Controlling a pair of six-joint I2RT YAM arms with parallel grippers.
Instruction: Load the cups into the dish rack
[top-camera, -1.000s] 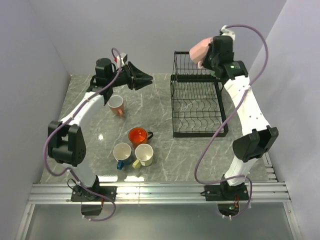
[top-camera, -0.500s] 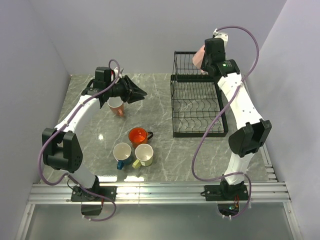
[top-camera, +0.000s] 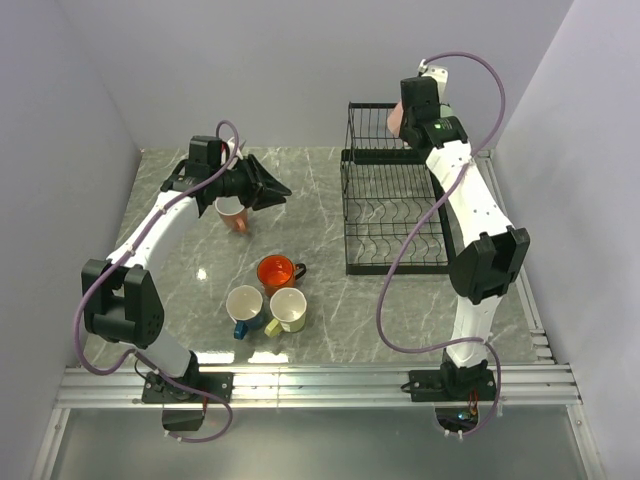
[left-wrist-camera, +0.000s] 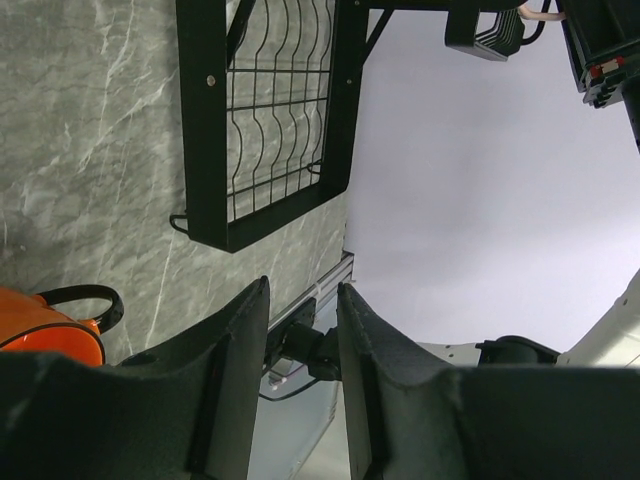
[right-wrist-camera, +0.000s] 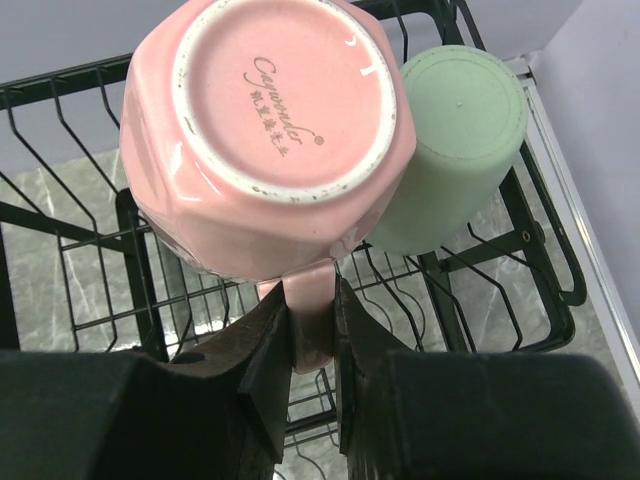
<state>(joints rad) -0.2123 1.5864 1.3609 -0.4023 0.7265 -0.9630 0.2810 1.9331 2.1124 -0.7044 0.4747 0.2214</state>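
A pink cup (right-wrist-camera: 265, 130) is pinched by its handle in the right end effector (right-wrist-camera: 312, 335), inverted over the dish rack (top-camera: 395, 230) beside a green cup (right-wrist-camera: 450, 150), presumably to drain; the left end effector (left-wrist-camera: 300, 345) is parted, empty.

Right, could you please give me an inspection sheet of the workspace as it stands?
Surface: grey marbled table, no spills seen.
Job's things: dish rack at right rear; green mug upside down in it; pink mug held bottom-up above it; second pink mug, orange mug, blue mug and yellow mug upright on the table.
Clutter: nothing seen.
Grippers: left gripper empty, jaws slightly apart; right gripper shut on the pink mug's handle.
Cables: purple cables loop loosely along both arms.
Surroundings: plain walls; metal rail at the near edge.
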